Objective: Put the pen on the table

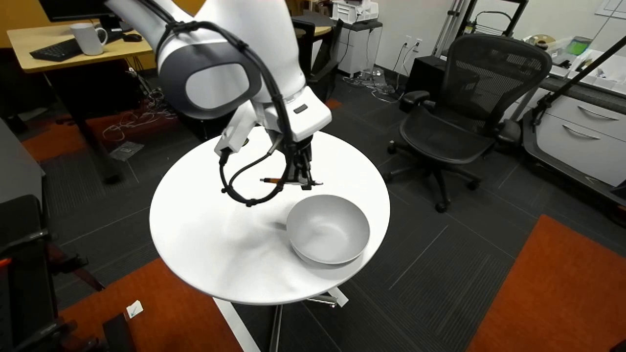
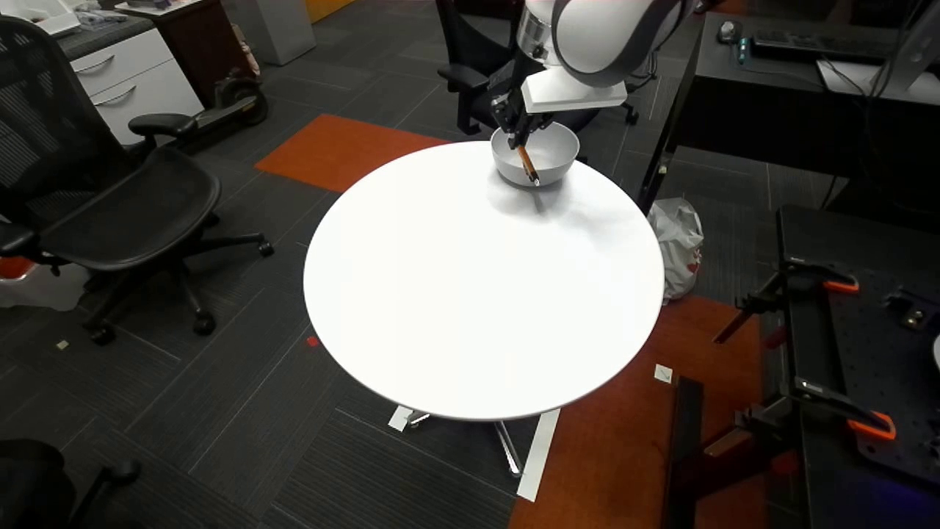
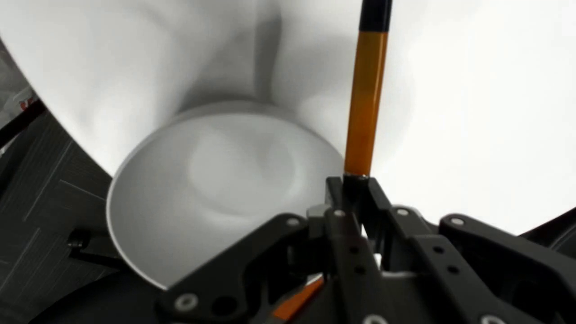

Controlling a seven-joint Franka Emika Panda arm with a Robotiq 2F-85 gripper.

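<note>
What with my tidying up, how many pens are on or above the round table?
1: the orange pen, gripped between the fingers above the round table; no other shows there.

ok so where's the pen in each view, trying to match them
In an exterior view: pen near the centre, higher in frame than the grey bowl.
In an exterior view: pen above and right of centre, in front of the grey bowl.
Wrist view: pen right of centre, from the top edge down to the tool.
Shared landmark: grey bowl.

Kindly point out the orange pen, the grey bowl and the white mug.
Orange pen [image 3: 367,101]: in the wrist view, barrel.
Grey bowl [image 1: 327,230]: in an exterior view, inside surface.
White mug [image 1: 88,39]: in an exterior view, body.
</note>
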